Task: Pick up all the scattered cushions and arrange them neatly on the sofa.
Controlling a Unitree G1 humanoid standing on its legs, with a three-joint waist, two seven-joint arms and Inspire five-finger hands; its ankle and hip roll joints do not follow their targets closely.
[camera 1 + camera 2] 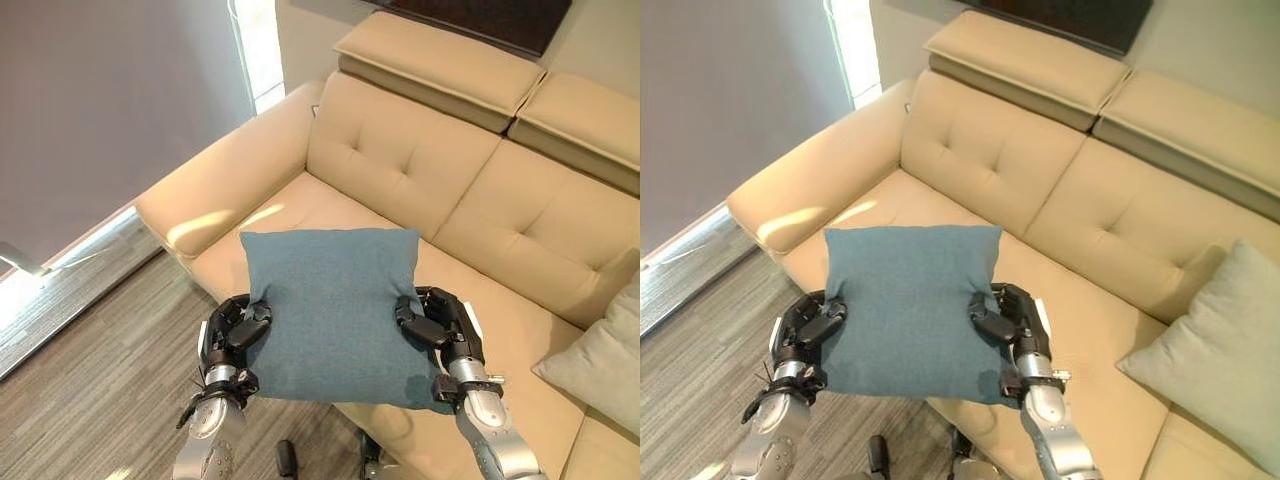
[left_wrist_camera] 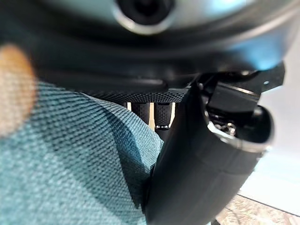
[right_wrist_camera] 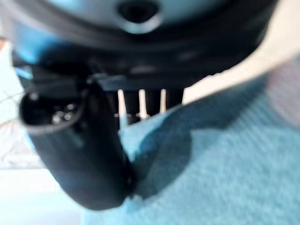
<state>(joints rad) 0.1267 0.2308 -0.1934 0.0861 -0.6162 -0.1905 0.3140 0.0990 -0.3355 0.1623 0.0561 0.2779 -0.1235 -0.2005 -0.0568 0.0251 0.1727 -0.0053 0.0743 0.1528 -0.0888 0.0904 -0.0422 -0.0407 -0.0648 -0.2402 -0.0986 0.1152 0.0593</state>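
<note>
Two dark hands pinching one square teal woven-fabric cushion (image 1: 335, 310) by its side edges, left hand (image 1: 238, 335) and right hand (image 1: 432, 322) opposite, cushion held above the beige leather sofa (image 1: 400, 160) seat front, pale grey-green cushion (image 1: 1215, 350) fuller in right eye view, wrist views close on teal weave, fingers probably curled behind.

Each arm is a smooth silver-grey tube that narrows toward the wrist, where a black collar with small bolts and short dark fittings joins it to the hand. The left robot hand (image 1: 236, 330) is dark, almost black, built of blocky, glossy segments with rounded edges. The right robot hand (image 1: 432, 322) matches it in colour and build, and a white panel shows along its outer side. Close up, the fingers (image 2: 161, 114) have a fine ribbed black texture, and the thumb housing is shiny black plastic with a small metal screw.
</note>
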